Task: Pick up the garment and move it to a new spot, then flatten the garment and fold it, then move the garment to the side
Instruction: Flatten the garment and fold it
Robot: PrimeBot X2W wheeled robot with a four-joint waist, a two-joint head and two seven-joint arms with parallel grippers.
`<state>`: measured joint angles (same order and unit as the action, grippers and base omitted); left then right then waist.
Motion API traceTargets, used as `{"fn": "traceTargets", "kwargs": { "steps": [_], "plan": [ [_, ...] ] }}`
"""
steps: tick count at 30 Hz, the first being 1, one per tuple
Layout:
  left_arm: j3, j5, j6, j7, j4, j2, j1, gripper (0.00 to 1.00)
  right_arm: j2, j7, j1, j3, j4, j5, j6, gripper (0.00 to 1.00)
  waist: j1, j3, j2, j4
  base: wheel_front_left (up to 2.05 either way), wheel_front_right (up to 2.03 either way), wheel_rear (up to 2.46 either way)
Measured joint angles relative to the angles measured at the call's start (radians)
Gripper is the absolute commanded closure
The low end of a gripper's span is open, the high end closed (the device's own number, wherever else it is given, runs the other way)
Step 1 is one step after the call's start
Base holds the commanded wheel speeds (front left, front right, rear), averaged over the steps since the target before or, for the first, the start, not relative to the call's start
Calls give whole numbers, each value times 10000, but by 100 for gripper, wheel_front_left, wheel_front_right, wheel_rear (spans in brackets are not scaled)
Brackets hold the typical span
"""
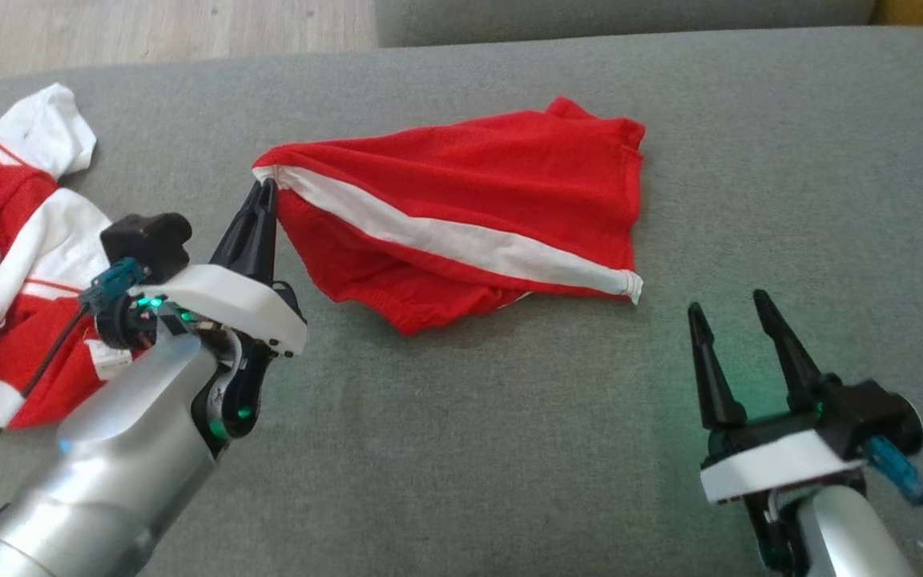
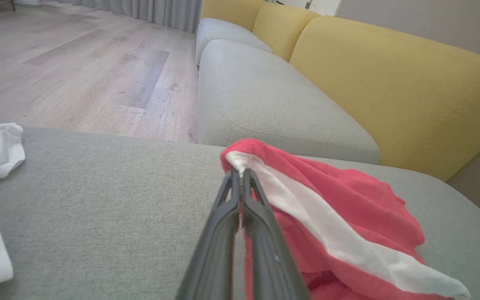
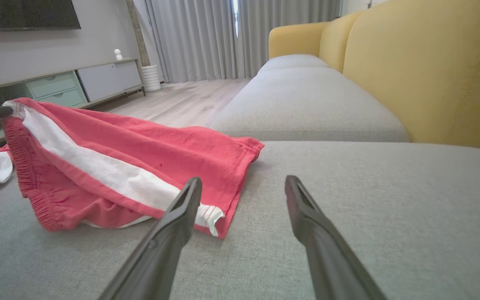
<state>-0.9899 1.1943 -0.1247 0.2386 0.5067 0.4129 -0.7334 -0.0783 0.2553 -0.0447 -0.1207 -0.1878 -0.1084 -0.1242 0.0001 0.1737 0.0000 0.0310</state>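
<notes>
Your left tool point(image 1: 267, 192) clamps the raised corner of the red, white-striped cloth shorts point(image 1: 509, 184) on the grey sofa cushion point(image 1: 461, 441); your right tool point(image 1: 727, 302) stands apart nearby; a crumpled red-and-white jersey point(image 1: 5, 240) lies left.

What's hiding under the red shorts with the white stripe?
The grey sofa cushion shows all around the red shorts, so they lie on it. The left gripper pinches one corner up off it. Anything beneath the flat part is covered, so I cannot tell.
</notes>
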Motion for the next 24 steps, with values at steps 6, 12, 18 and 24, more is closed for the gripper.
{"fn": "traceTargets", "kwargs": {
  "steps": [6, 12, 18, 24],
  "plan": [
    [10, -77, 2, -10, -19, 8, -166, 100, -435, 0, -838, -792, -1392, -433, 0, 0, 0, 248, 0, 222, 0, 0, 0],
    [10, -115, 12, -12, -25, -136, -451, 100, -594, 0, -1751, -1294, -2566, -587, 0, 0, 0, 487, 0, 463, 0, 0, 0],
    [10, -180, 29, -12, 33, -360, -669, 100, -677, 0, -2466, -1649, -3292, -589, 0, 0, 0, 798, 0, 759, 0, 0, 0],
    [10, -251, 117, -12, 176, -621, -898, 100, -740, 0, -2841, -1889, -3870, -593, 0, 33, 1, 1023, 0, 1002, 0, 0, 0]
  ]
}}
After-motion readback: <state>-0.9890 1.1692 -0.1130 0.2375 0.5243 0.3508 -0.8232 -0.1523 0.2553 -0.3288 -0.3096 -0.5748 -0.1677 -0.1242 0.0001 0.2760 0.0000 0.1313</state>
